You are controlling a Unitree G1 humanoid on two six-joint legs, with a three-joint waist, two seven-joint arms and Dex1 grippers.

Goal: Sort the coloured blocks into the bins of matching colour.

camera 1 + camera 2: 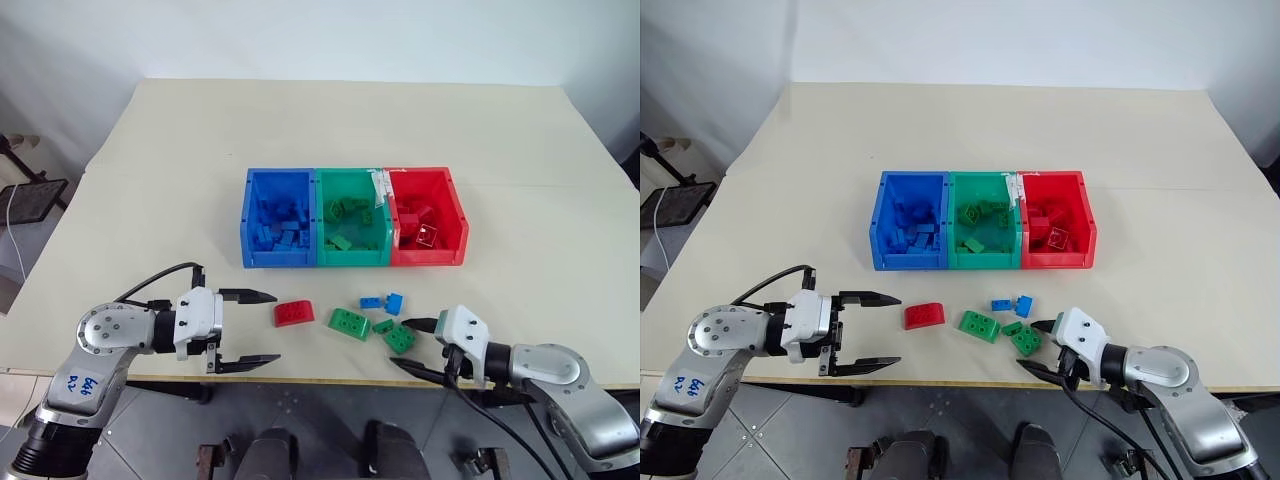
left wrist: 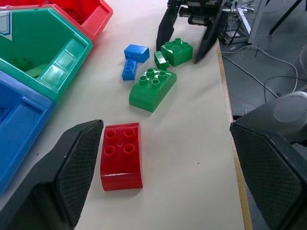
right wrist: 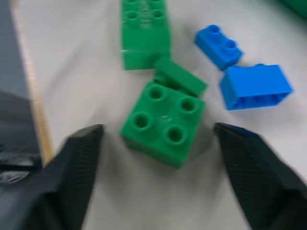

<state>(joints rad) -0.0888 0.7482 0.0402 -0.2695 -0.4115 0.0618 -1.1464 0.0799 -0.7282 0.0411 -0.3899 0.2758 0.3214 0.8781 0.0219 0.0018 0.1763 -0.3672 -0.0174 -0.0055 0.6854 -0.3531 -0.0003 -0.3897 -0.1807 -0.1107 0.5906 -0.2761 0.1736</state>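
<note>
Loose blocks (image 1: pixel 347 323): three green, two blue, one red; binned count unclear.

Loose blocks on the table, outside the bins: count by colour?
Red: 1, a curved-top block.
Green: 3, a curved-top block, a square four-stud block and a small piece between them.
Blue: 2, a small two-stud block and a bigger one tipped on its side.
Total: 6 loose blocks.
</note>
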